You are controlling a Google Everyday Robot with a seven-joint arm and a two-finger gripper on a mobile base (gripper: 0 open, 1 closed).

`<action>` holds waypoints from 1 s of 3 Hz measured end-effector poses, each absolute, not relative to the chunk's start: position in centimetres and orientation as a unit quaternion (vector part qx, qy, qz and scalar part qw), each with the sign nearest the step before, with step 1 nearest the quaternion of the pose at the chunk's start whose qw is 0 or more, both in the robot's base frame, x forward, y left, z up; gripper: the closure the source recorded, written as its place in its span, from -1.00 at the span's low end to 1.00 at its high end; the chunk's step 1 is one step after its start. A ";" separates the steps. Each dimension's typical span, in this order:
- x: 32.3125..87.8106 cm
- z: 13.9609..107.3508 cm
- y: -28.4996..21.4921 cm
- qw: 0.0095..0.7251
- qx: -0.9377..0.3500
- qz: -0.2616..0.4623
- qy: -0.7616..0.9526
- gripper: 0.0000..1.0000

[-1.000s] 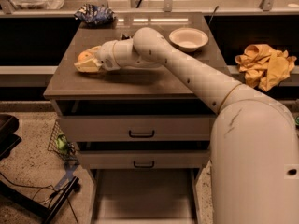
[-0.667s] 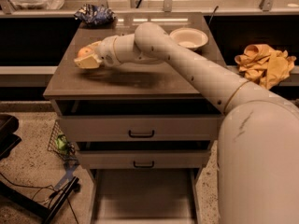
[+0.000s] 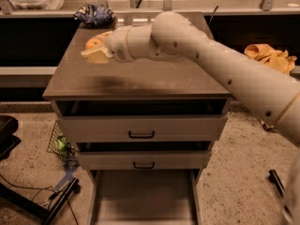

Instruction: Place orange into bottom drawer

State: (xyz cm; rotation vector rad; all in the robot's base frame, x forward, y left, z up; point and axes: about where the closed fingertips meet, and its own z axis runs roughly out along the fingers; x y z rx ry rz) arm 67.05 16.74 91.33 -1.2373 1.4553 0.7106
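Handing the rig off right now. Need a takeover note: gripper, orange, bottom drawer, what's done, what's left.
Gripper: over the left rear of the cabinet top, shut on the orange, which shows between its fingers.
Bottom drawer: pulled open at the foot of the cabinet; the orange is not in it.
Done: orange grasped, drawer open.
Left: bring the orange forward off the top, lower it over the bottom drawer, release, withdraw the arm.
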 end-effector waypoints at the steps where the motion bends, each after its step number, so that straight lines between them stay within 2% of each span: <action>1: 61.8 89.5 14.4 0.513 -0.523 0.304 0.609 1.00; 3: 53.0 78.3 4.5 0.472 -0.490 0.318 0.660 1.00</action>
